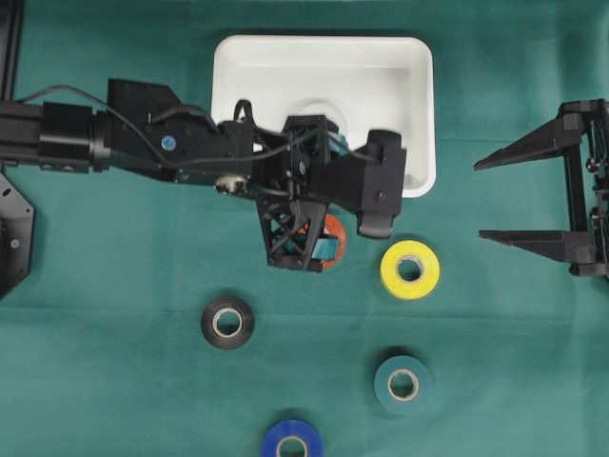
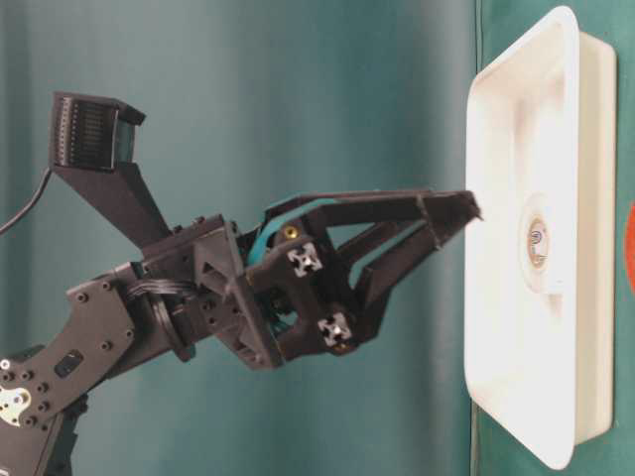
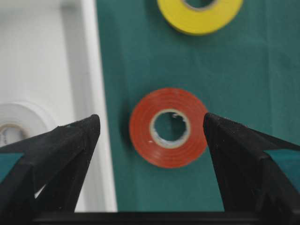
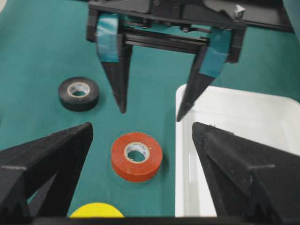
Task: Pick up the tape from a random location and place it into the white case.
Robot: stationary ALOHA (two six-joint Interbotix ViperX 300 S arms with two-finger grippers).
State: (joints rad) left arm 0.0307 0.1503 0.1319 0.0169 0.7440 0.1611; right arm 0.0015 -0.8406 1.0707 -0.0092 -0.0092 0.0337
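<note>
Your left tool (image 4: 151,112) hangs spread wide above the red tape roll (image 3: 168,127), which lies flat on the green bench (image 1: 114,381) just beside the near rim of the white case (image 1: 419,114); the jaws grip nothing. One finger is over the case edge, the other over the cloth. A white tape roll (image 3: 16,122) already lies inside the case. Your right tool (image 1: 495,200) sits at the right, well apart, also spread and empty. The yellow roll (image 1: 410,269) lies near the red one; black (image 1: 227,323), teal (image 1: 402,384) and blue (image 1: 292,441) rolls lie nearer the front edge.
</note>
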